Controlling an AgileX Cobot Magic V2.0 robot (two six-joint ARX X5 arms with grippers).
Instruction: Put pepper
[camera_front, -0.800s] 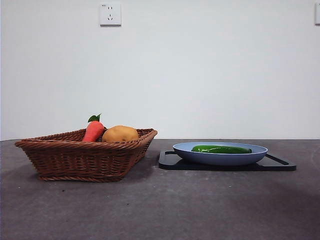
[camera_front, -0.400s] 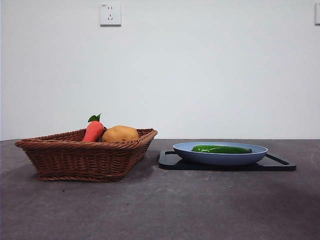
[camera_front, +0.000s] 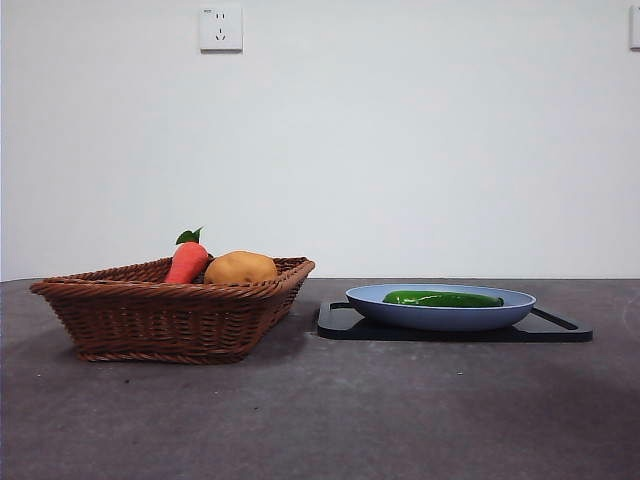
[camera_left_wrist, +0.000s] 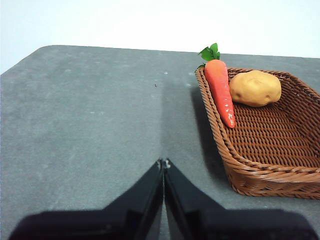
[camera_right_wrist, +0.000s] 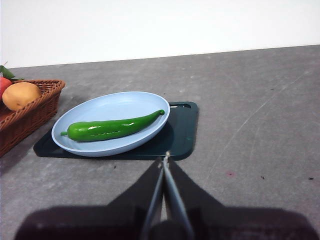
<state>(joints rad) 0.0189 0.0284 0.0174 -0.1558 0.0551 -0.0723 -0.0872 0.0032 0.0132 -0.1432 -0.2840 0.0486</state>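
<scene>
One pepper (camera_front: 442, 298) lies lengthwise in the plate (camera_front: 440, 318), glossy and dark green, its slim curved body resting on the plate's floor and shorter than the plate is wide. In the right wrist view the pepper (camera_right_wrist: 113, 127) shows its thin stem end toward the plate's (camera_right_wrist: 90, 148) far rim and its blunt end toward the basket side. The pale blue plate sits on a black board (camera_front: 560, 330) with a handle slot at each end, and the board lies flat on the grey desk (camera_front: 320, 420), in the right half as the front view shows it.

Just beside the board, with a narrow strip of bare desk between them, stands a brown wicker basket (camera_front: 160, 320) in the left half of the desk. It holds a carrot (camera_front: 187, 262) with green leaves and a potato (camera_front: 240, 268), the two touching or nearly so near the basket's far wall. The left wrist view shows the carrot (camera_left_wrist: 221, 92) leaning along one side wall and the potato (camera_left_wrist: 255, 88) next to it on the woven floor.

Neither hand touches anything. The right hand (camera_right_wrist: 165, 159) hangs over bare desk on the near side of the board, its jaws pressed together and empty. The left hand (camera_left_wrist: 163, 162) hangs over bare desk beside the basket's outer wall, jaws likewise closed with nothing between them.

A white socket (camera_front: 220, 28) is on the wall behind.
</scene>
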